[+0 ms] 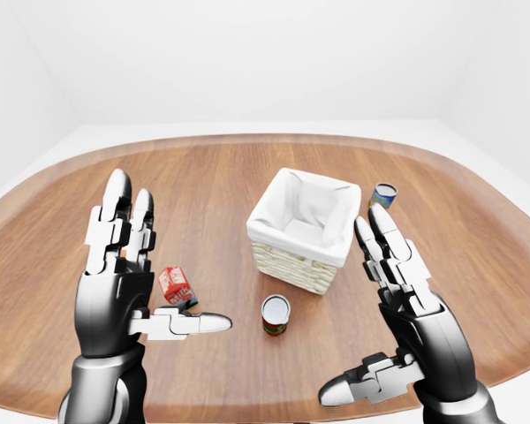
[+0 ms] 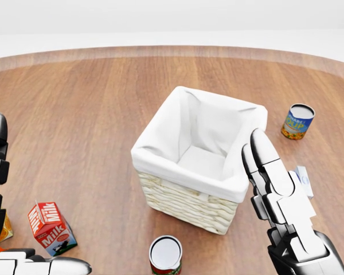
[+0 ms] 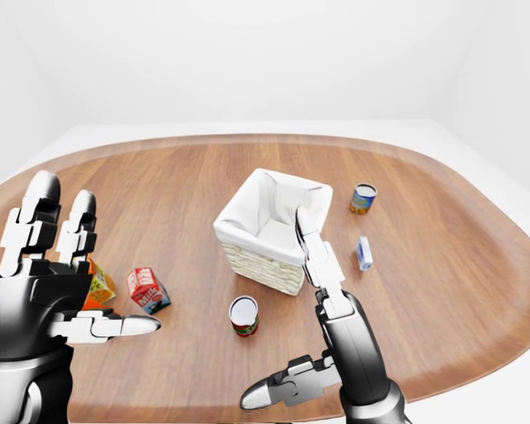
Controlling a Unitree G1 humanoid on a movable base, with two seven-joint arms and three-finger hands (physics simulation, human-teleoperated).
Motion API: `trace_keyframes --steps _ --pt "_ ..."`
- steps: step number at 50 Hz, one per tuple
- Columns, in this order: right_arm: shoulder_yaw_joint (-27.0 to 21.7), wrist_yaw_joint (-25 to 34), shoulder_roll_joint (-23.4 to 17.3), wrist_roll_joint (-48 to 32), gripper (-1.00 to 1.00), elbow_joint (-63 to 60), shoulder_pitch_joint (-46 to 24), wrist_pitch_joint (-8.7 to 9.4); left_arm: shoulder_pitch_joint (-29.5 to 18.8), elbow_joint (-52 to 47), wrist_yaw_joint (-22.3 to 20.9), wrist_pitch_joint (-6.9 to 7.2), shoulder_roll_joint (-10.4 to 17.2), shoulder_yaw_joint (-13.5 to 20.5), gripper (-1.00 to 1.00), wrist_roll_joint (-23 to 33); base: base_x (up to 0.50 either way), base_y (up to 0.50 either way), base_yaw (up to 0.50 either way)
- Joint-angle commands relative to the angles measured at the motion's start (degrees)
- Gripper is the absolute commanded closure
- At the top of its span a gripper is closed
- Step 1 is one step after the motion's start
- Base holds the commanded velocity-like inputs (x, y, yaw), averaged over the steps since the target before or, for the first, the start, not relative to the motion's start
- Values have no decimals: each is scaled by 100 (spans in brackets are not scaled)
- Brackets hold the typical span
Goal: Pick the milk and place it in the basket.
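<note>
My two glossy black-and-white three-fingered hands hang over a rounded, wood-grained tabletop (image 1: 203, 177), both released and holding nothing: the left hand (image 1: 124, 283) stands palm-forward with fingers upright and thumb jutting toward the view's right, and the right hand (image 1: 406, 309) is likewise spread, fingers straight and thumb out low. The small red-and-white gabled milk carton (image 3: 147, 290) stands upright on the wood, well apart from the square woven wicker basket with a loose white cloth liner (image 2: 198, 152) — it sits to that basket's lower left in the head view, near the frame's bottom-left corner. Just below the basket stands a squat red-labelled tin can with a pale shiny lid (image 1: 275, 315); a blue-and-yellow labelled can (image 2: 298, 121) stands upright to the basket's upper right. The right-eye view shows what the left-eye view hides behind my left hand: an orange juice carton (image 3: 99, 287) just left of the milk carton. That view also shows a small blue-and-white box (image 3: 363, 253) whole, right of the basket, where the head view gives only a sliver of it beside my right fingers. The head view gives the closest look down into the basket — its folded liner shows creases and a flat pale floor.
</note>
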Motion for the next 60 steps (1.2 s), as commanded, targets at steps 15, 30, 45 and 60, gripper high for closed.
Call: trace_keyframes --steps 15,30,45,60 --pt "75 -66 -50 -74 -100 55 4 0 20 43 3 0 5 -64 -100 47 22 0 0" --pt "61 -60 -52 -36 -100 40 -5 0 21 23 7 0 10 -70 -100 39 22 0 0" --pt "30 -66 -26 -25 -100 54 0 0 -195 221 132 0 70 94 -100 145 15 0 0" --pt "56 -64 -35 -24 -100 35 19 0 -606 199 -63 0 244 1032 -100 -98 0 0 0"
